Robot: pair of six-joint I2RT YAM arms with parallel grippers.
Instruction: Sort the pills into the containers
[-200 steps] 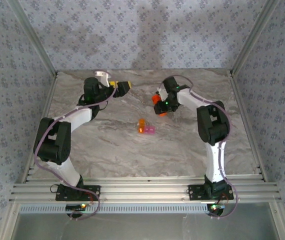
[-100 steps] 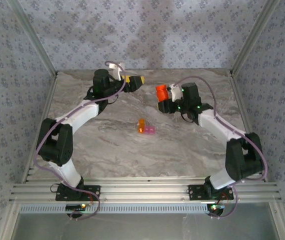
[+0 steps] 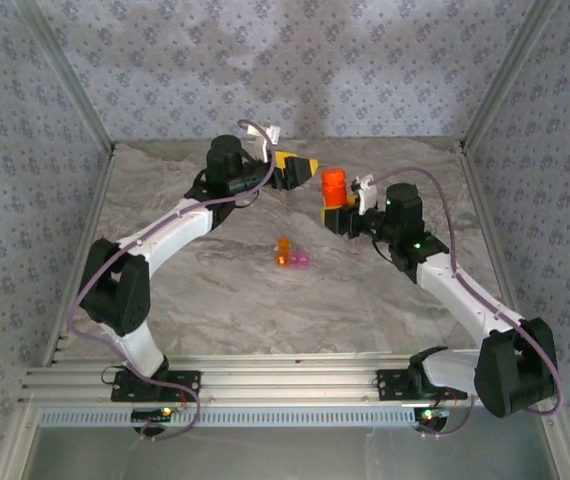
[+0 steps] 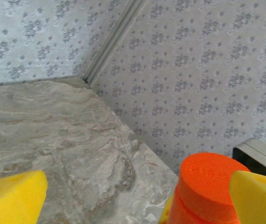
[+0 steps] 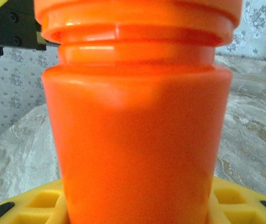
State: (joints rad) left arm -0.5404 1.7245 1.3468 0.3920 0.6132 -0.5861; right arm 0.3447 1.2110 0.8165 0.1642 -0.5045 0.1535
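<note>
My right gripper (image 3: 337, 208) is shut on an orange-red bottle (image 3: 333, 183) and holds it upright above the back of the table. In the right wrist view the bottle (image 5: 137, 130) stands close up, with yellow fingers (image 5: 39, 203) low at its sides. My left gripper (image 3: 310, 170) is open just left of the bottle's cap. In the left wrist view the cap (image 4: 207, 184) sits against the right yellow finger (image 4: 259, 196), and the gap to the left finger (image 4: 11, 198) is wide. The containers (image 3: 292, 256), one orange and one pink, lie joined at mid-table. The pills are hidden.
The marble table (image 3: 215, 290) is closed in by patterned walls on the left, back and right, with metal corner posts (image 3: 490, 85). An aluminium rail (image 3: 285, 380) runs along the near edge by the arm bases.
My right arm has stretched out to the right and turned the bottle upright, lifting it high off the table. My left gripper has travelled right, up to the bottle's cap, and stayed open.
</note>
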